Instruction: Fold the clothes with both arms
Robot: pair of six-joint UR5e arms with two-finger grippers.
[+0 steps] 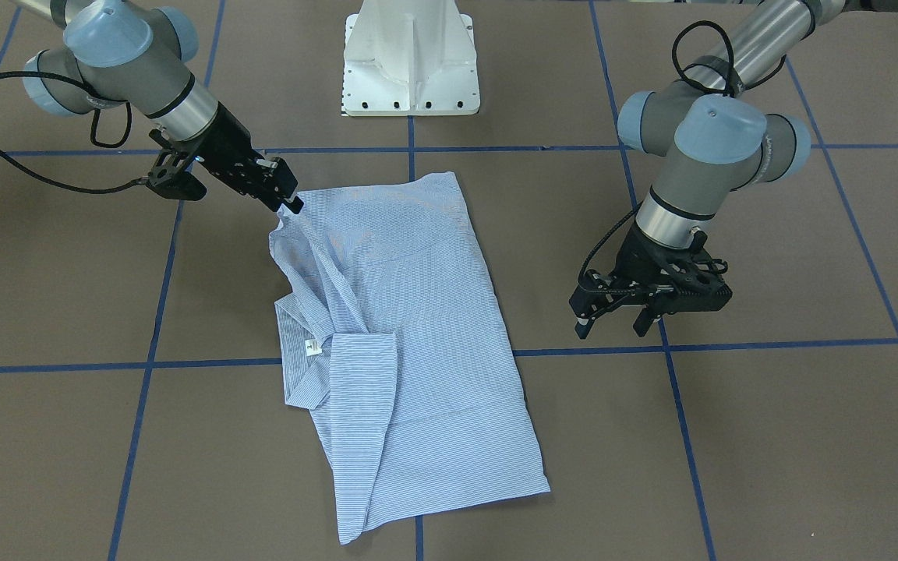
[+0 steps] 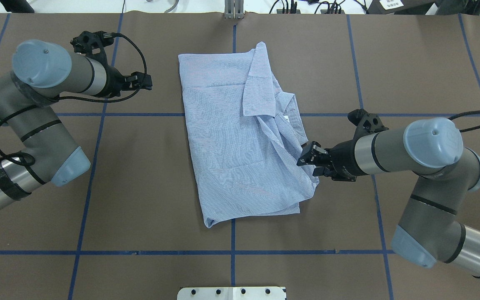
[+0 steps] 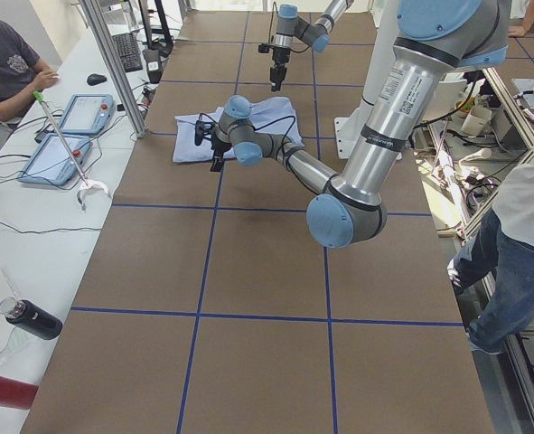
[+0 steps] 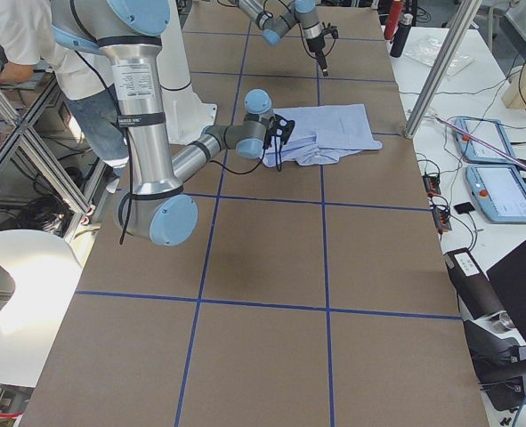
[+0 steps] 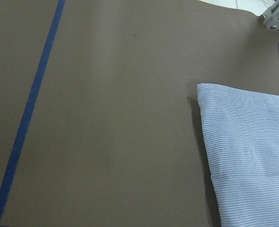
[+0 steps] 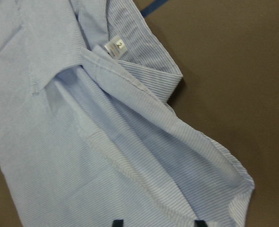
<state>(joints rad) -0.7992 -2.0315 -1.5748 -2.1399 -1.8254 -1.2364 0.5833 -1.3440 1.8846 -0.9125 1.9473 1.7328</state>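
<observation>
The light blue striped shirt lies folded into a long rectangle at the table's middle, collar and white neck label on its right-arm side. My right gripper is at the shirt's rumpled shoulder edge. Its fingertips stand apart over the fabric, so it is open. My left gripper hovers open over bare table, well clear of the shirt's other long edge.
The white pedestal base stands at the robot's edge of the brown, blue-taped table. Side benches hold tablets and bottles. People stand beside the table ends.
</observation>
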